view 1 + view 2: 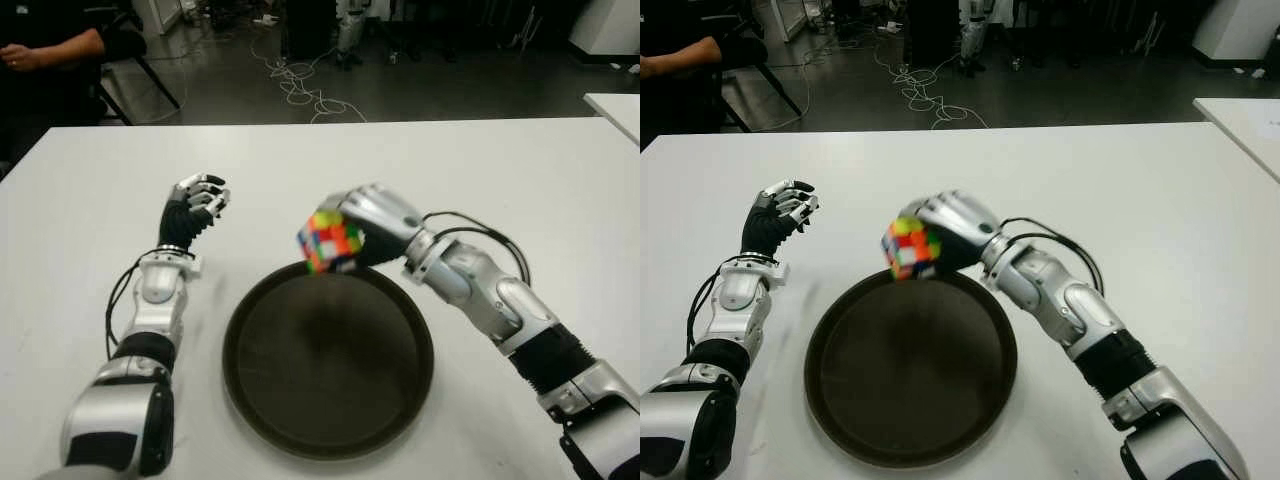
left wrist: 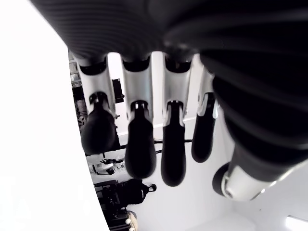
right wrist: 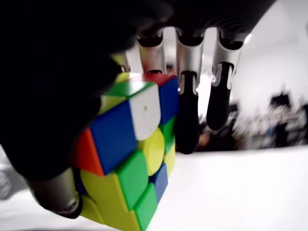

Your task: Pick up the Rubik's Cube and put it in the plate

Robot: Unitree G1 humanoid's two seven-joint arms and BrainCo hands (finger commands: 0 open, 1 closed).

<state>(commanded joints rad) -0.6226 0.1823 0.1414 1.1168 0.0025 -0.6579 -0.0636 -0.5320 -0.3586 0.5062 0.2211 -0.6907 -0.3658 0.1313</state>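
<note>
Tilted Rubik's Cube (image 1: 331, 241) over plate (image 1: 262, 385) rim

One Rubik's Cube (image 1: 331, 241), one round dark plate (image 1: 258, 392), and two robot hands: the left hand (image 1: 198, 203) and the right hand (image 1: 372, 222), over one white worktop (image 1: 500, 170).

Right hand (image 1: 365, 225) gripping Rubik's Cube (image 1: 331, 242) above far rim of plate (image 1: 328, 355), open dish directly below and nearer, bare table (image 1: 500, 170) beyond, left hand (image 1: 198, 203) well apart on its left
</note>
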